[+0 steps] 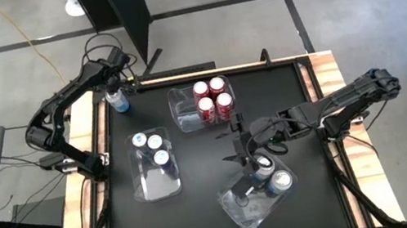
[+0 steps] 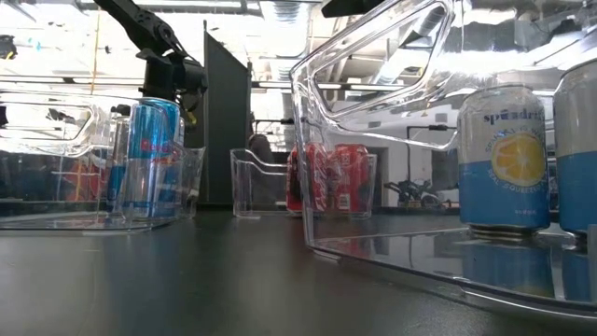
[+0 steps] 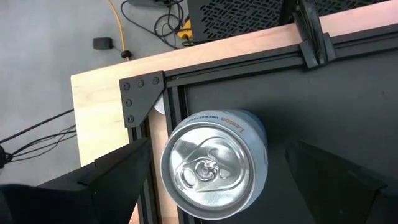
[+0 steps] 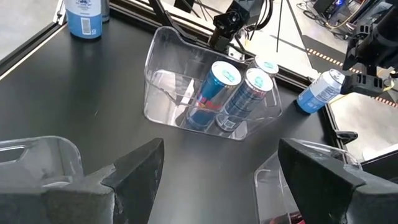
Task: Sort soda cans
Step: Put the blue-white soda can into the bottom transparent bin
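1. Black table (image 1: 202, 205) holds three clear bins (image 1: 155, 172) of cans.
2. Left hand (image 1: 115, 91), upper left, open around a pale blue can (image 1: 118, 103).
3. Right hand (image 1: 245, 157), lower right, open, empty.

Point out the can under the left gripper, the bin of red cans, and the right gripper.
light blue can (image 3: 214, 171), left wrist view, on its silver top.
bin of red cans (image 1: 184, 110), high view, on its clear bare floor.
right gripper (image 4: 221, 171), right wrist view, midway between the open fingertips.

Both arms reach over the table (image 1: 194, 157), jaws apart.
Left gripper (image 1: 116, 95) at its far-left corner; right gripper (image 1: 249, 164) near-right of centre.
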